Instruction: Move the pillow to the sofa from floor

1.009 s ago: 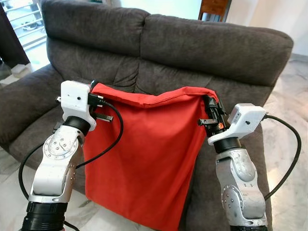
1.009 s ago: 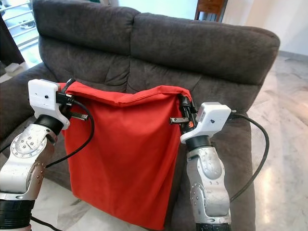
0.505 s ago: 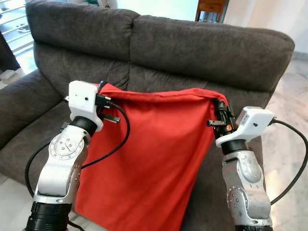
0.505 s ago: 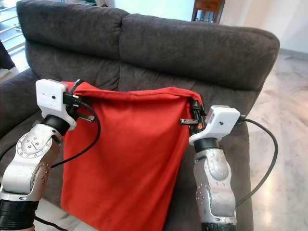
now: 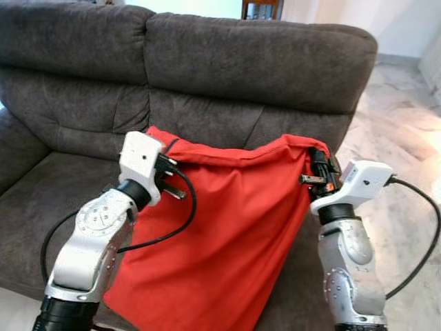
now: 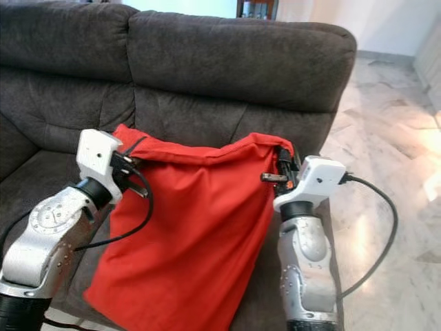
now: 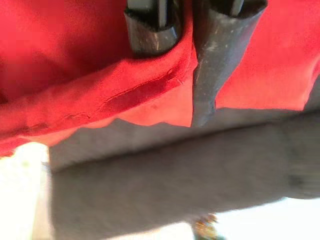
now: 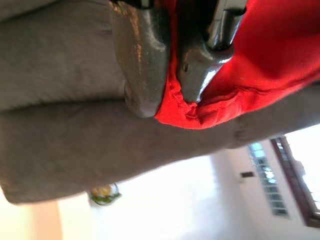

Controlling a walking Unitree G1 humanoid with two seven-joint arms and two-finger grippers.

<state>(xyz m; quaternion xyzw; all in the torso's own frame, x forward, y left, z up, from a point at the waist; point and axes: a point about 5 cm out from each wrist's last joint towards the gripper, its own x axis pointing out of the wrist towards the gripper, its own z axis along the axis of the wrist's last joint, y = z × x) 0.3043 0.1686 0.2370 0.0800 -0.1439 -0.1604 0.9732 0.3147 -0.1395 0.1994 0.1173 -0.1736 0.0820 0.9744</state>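
A flat red pillow (image 5: 220, 227) hangs between my two arms in front of the dark grey sofa (image 5: 255, 62). Its top edge sags in the middle and its lower end drops below the seat's front. My left gripper (image 5: 160, 138) is shut on the pillow's top left corner, and the left wrist view has red cloth (image 7: 100, 95) pinched between the black fingers (image 7: 215, 65). My right gripper (image 5: 318, 155) is shut on the top right corner, and in the right wrist view the red hem (image 8: 190, 107) is clamped between both fingers (image 8: 142, 55).
The sofa seat (image 5: 48, 200) lies to the left of the pillow and its backrest rises behind. Pale marble floor (image 5: 403, 138) runs along the sofa's right side. A wooden piece of furniture (image 5: 260, 8) stands behind the backrest.
The view has swung toward the sofa's right end and closer. The pillow stays gripped at both corners, its top edge now sagging more, and the left arm sits further over the seat.
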